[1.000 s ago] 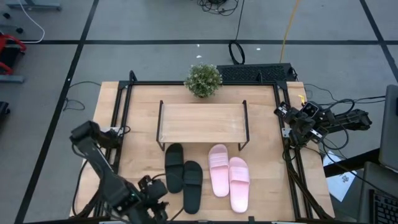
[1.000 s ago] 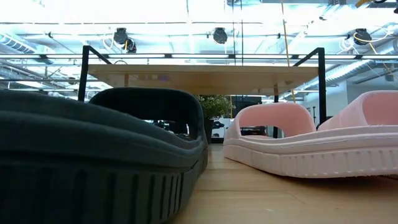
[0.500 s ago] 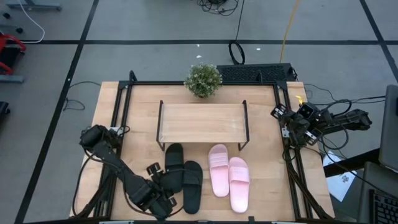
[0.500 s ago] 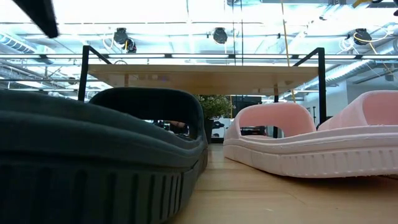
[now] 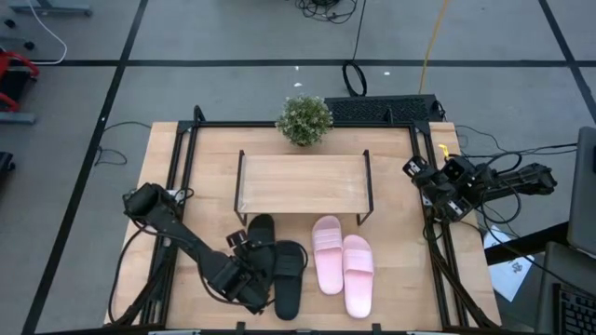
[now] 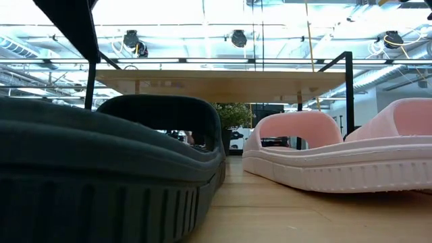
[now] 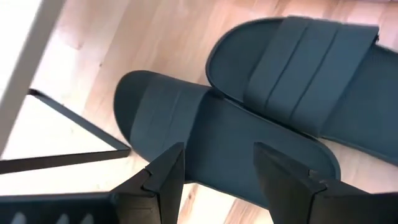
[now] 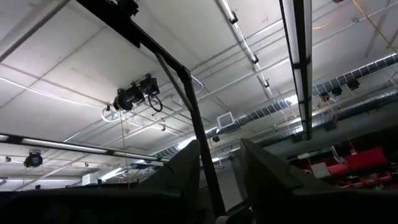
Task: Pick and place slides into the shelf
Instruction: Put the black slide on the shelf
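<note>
Two black slides lie side by side on the table in front of the shelf (image 5: 303,183): the left one (image 5: 261,244) (image 7: 205,134) and the right one (image 5: 289,279) (image 7: 305,74). The pink pair (image 5: 342,263) (image 6: 324,158) lies to their right. All four rest flat on their soles. My left gripper (image 5: 250,268) (image 7: 214,177) hovers open over the heel half of the left black slide, one finger toward the strap and one toward the heel, touching nothing. My right gripper (image 5: 421,177) (image 8: 221,168) waits open at the table's right edge, pointing up at the ceiling.
A potted plant (image 5: 304,120) stands behind the shelf at the far edge. A black frame rail (image 5: 182,186) runs along the table's sides. In the low view the black slide (image 6: 101,175) fills the foreground and part of my left arm (image 6: 67,27) shows at the top.
My left arm has swung from the table's near-left corner toward the right and far side, bringing its gripper over the heel of the left black slide. My right gripper has shifted slightly toward the table. The slides have stayed where they were.
</note>
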### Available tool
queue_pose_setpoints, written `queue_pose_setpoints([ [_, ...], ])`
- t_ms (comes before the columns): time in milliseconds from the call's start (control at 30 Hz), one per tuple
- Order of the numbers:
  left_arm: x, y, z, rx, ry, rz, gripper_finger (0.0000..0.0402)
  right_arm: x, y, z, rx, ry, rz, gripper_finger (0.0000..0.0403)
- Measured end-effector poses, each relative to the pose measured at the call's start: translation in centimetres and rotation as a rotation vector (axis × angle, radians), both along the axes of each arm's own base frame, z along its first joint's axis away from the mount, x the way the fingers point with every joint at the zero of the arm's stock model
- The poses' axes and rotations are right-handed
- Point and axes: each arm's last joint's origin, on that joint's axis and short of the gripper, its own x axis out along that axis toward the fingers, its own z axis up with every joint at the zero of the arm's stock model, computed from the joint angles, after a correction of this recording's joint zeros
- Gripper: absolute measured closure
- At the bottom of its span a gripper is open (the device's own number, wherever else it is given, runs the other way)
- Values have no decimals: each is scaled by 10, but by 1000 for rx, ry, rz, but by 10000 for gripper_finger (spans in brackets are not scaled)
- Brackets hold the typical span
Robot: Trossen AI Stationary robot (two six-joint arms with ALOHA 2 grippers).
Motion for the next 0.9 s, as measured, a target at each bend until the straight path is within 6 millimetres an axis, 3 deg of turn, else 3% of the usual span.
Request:
queue_pose_setpoints([
  [367,0,7,-18,7,45,-30,213,3,0,-3,-24,34,-18,296],
  [900,12,33,-34,27,79,-9,213,5,1,-6,-78,64,-61,296],
])
